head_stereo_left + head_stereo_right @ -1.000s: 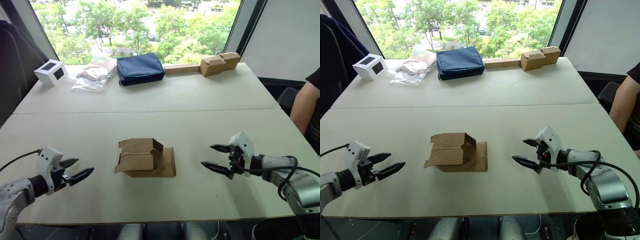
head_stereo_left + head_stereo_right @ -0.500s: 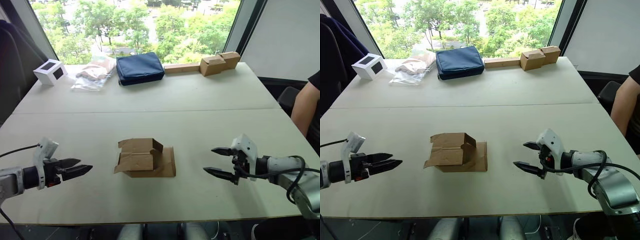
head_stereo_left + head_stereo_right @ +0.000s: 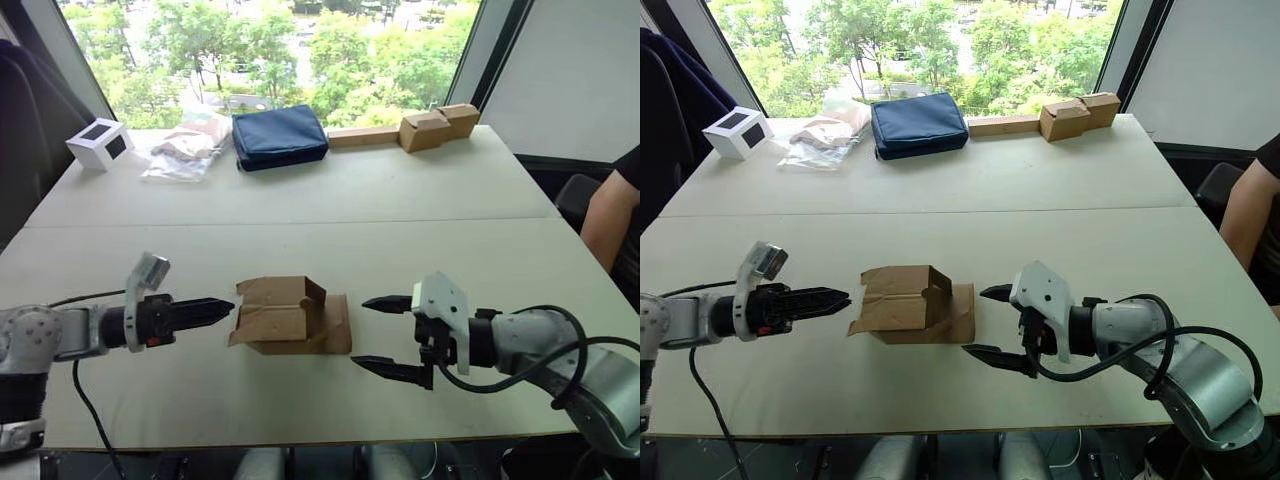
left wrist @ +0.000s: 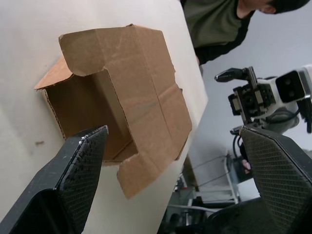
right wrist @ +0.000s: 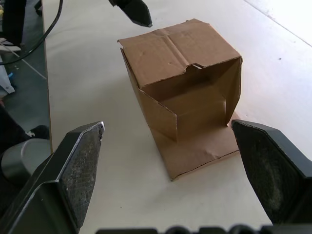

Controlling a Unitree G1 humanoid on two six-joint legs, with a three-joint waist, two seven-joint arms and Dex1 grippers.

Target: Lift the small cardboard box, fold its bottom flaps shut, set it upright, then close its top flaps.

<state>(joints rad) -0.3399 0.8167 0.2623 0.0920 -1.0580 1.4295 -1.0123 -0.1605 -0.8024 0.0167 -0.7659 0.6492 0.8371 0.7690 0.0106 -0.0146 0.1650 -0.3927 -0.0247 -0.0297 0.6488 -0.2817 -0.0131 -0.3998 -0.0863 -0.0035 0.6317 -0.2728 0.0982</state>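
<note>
Far left on the table (image 3: 420, 190): a white cube (image 3: 101, 144) with a black face, then a clear plastic bag (image 3: 185, 150) and a dark blue pouch (image 3: 280, 137).

Nearer, at left: left gripper (image 3: 222, 307), hovering low over the table, fingers wide apart, tips just beside the left open end of the small cardboard box (image 3: 290, 316), apparently not touching it. Nothing grasped.

In the middle of the near table: the small cardboard box, lying on its side, both ends open, flaps (image 5: 202, 151) splayed flat onto the table on the right side and another flap sticking out on the left.

Right of the box: right gripper (image 3: 385, 335), fingers spread wide apart, empty, one finger up near the box's right flap, the other lower and nearer, clear of the cardboard.

Far right on the table: paler tan cardboard boxes (image 3: 438, 126) with a long strip (image 3: 363, 136). At the right edge, a person's arm (image 3: 608, 215).
</note>
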